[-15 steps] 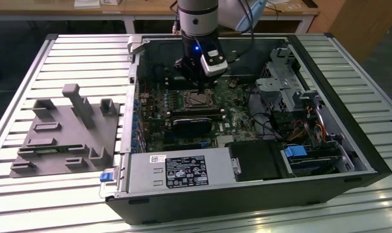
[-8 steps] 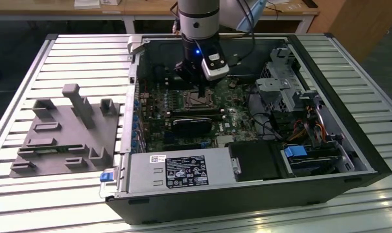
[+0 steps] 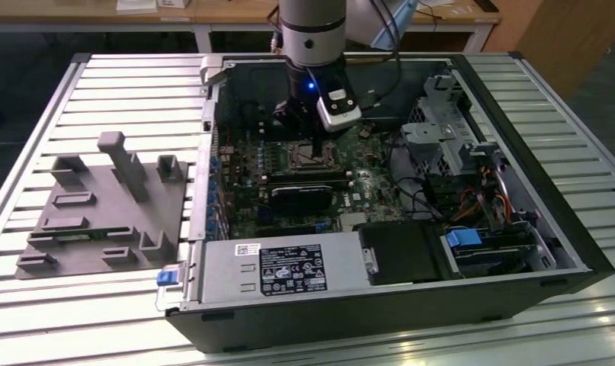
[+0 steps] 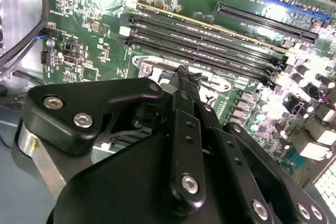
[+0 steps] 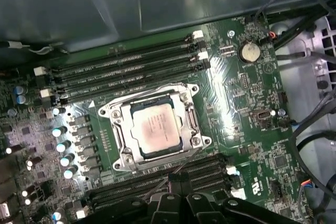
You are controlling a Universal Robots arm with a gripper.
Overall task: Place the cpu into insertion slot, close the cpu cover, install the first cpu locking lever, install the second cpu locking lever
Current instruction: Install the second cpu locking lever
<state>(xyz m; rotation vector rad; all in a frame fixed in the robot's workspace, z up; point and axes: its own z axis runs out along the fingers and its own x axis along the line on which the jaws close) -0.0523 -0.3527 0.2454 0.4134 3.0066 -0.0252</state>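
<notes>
My claw (image 4: 184, 77) filled the foreground in the second wrist view, matte black links with bright screw heads, its fingers drawn together to a narrow tip with nothing between them. That tip hung just above the silvery metal edge of the insertion slot (image 5: 155, 127), beside the long black memory slots (image 4: 210, 40).

In the first wrist view the cpu (image 5: 153, 127) sat flat in the insertion slot, a small square chip with a dull silvery-tan top. The cpu cover (image 5: 181, 106), a thin shiny metal frame with a square window, lay closed around it, the chip showing through the window. Green circuit board (image 5: 236, 93), crowded with small capacitors and a round coin battery (image 5: 249, 52), surrounded the socket.

In the exterior view my claw (image 3: 315, 147) reached down into the open black computer case (image 3: 551, 229), which rested on a ribbed metal counter (image 3: 114, 84) next to a grey moulded fixture (image 3: 104, 206).
</notes>
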